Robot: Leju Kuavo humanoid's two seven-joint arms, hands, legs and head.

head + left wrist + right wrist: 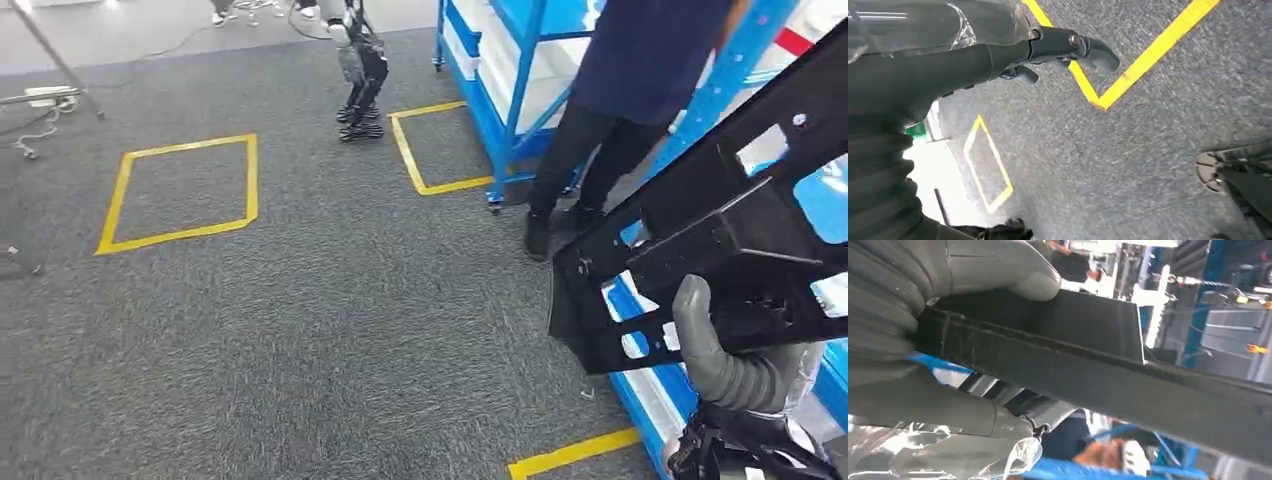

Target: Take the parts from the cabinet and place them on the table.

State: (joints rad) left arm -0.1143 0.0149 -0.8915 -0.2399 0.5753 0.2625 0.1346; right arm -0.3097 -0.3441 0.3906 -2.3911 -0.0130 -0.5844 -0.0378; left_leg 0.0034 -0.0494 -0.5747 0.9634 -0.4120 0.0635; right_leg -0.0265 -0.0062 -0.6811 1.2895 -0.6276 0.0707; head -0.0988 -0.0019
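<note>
A large black frame-shaped part (730, 230) with cut-out windows hangs tilted in the air at the right of the head view. My right hand (725, 360) grips its lower edge from beneath, grey thumb up against the face. Up close in the right wrist view, the part (1108, 375) is a long dark bar running through my right hand (923, 285), thumb on one side and the other fingers under it. My left hand (998, 55) hangs over the grey carpet with its fingers (1083, 47) stretched out and nothing in them.
A blue cabinet (500, 90) stands at the back right, and a person (620, 100) in a dark top and black trousers stands against it. Yellow tape squares (180, 190) mark the carpet. A small black legged machine (360, 75) stands at the back.
</note>
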